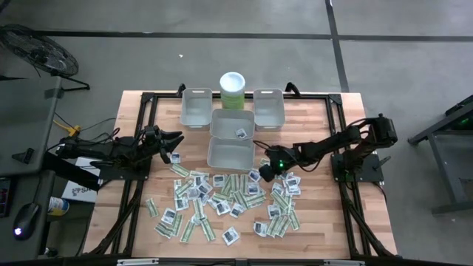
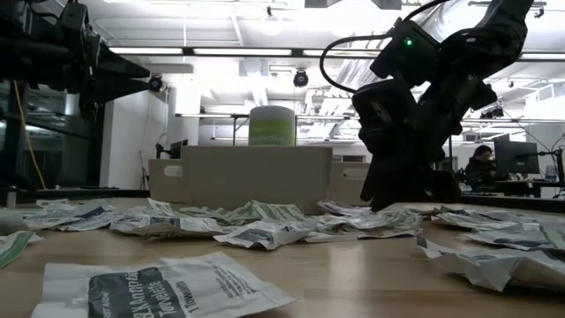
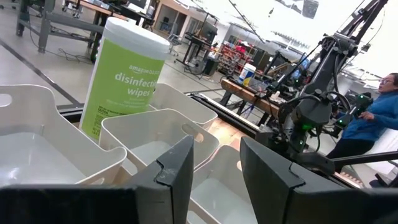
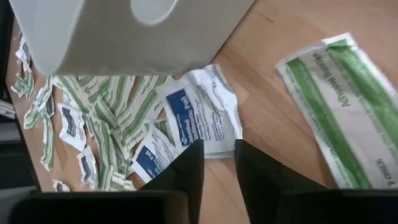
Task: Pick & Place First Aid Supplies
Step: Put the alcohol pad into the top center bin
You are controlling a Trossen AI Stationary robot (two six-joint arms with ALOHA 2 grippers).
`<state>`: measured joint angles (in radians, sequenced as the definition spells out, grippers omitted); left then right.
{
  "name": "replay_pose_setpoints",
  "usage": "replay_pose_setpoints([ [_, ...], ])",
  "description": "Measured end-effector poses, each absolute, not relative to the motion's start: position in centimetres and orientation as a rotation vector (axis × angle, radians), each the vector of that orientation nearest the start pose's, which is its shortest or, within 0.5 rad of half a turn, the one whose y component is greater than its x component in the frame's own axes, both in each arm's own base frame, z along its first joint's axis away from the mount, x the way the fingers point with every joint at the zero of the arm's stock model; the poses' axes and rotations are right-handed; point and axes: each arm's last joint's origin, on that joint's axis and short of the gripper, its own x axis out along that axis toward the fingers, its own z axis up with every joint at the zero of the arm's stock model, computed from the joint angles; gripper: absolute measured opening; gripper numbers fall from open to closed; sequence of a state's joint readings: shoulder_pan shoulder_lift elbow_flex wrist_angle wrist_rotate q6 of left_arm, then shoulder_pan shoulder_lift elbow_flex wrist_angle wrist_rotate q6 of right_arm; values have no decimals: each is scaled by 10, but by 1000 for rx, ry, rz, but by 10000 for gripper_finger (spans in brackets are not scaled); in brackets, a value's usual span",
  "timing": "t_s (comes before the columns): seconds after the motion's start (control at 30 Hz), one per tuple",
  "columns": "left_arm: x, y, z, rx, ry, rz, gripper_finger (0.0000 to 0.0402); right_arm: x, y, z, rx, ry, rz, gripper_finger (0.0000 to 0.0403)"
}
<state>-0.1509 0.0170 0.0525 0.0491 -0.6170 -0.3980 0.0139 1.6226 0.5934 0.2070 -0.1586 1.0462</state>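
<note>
Many first aid packets [image 1: 222,196], green-white strips and white squares with dark print, lie scattered flat on the wooden table in front of the grey bins. My right gripper [image 1: 261,174] slants down at the heap's far right, next to the nearest bin [image 1: 231,152], and is closing on a crumpled white square packet with blue print [image 4: 199,118]. My left gripper [image 1: 171,140] waits level above the table's left side, open, with nothing between its fingers [image 3: 180,168]. One white packet [image 1: 240,133] lies in the middle bin [image 1: 233,124]. My right gripper is about to pinch the white square packet by its near edge [image 4: 217,151] between its two fingertips [image 4: 194,152]. The fingers slant down from the table's right side. The rest of the packet lies crumpled on the table among other packets.
Two more grey bins [image 1: 196,108] [image 1: 269,108] stand at the far edge with a pale green wipes canister [image 1: 233,89] between them. A long green-striped packet [image 4: 348,106] lies on bare wood beside my right gripper. A person [image 2: 481,163] sits in the room behind the table.
</note>
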Motion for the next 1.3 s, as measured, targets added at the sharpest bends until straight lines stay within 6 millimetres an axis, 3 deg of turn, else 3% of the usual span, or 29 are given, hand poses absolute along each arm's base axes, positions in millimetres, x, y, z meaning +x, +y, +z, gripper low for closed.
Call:
replay_pose_setpoints([
  [0.37,91,3,184,-423,-171,444,131,277,9,118,1009,838,-262,7],
  [0.63,91,3,184,-422,-171,445,131,277,9,121,1000,839,-216,1],
  [1.3,91,3,184,-422,-171,444,131,258,17,186,992,690,-13,0],
])
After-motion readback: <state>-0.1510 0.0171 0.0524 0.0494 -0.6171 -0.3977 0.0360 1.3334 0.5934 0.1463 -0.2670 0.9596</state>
